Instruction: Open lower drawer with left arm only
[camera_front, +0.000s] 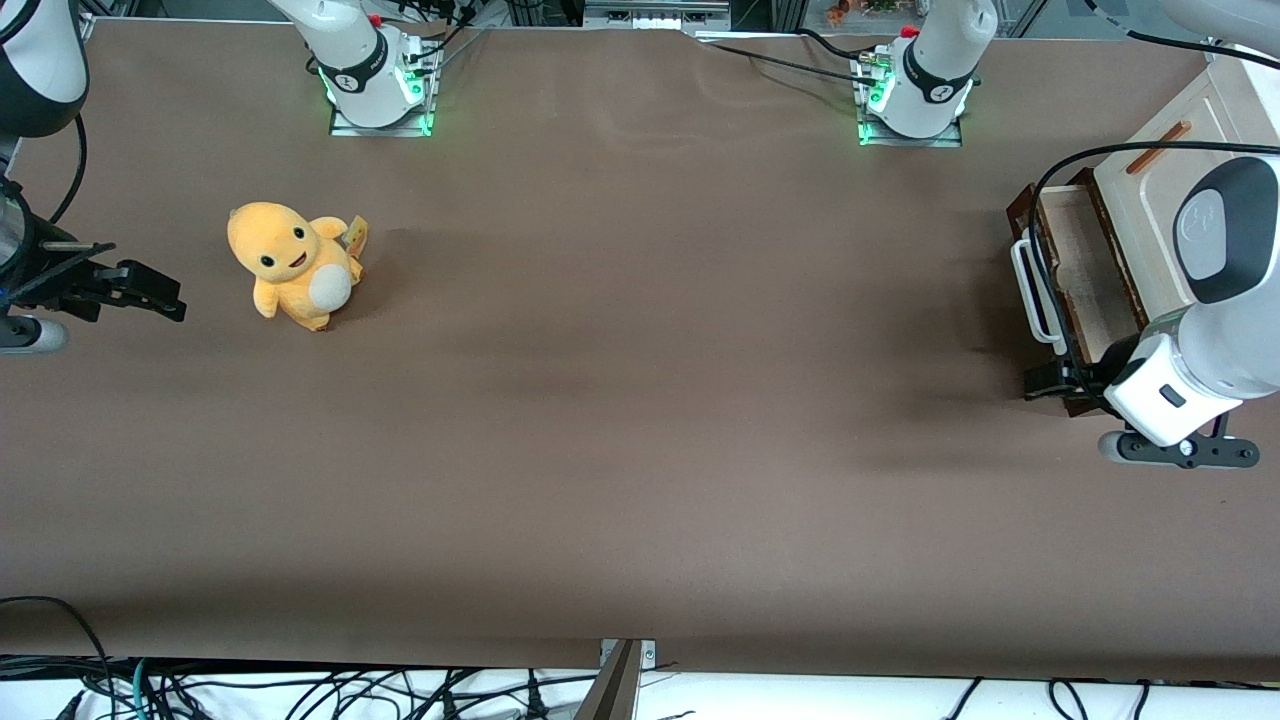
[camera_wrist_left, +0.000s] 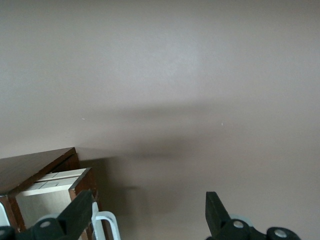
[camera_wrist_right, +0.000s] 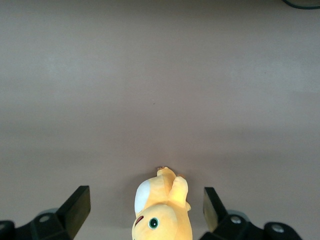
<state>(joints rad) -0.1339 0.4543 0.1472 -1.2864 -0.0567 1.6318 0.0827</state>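
at the right edge of the front frame the lower drawer (camera_front: 1085, 275) stands pulled out from its cabinet (camera_front: 1165, 170), pale inside showing, while the left arm's gripper (camera_wrist_left: 150, 220), fingers spread and empty, hangs just beside its white handle (camera_front: 1030, 285), probably because the pull is finished.

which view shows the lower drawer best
The front view: the lower drawer shows pulled out, pale inside and white handle visible, the open tool nearer the camera beside it. The left wrist view catches only a corner; the right wrist view shows none.
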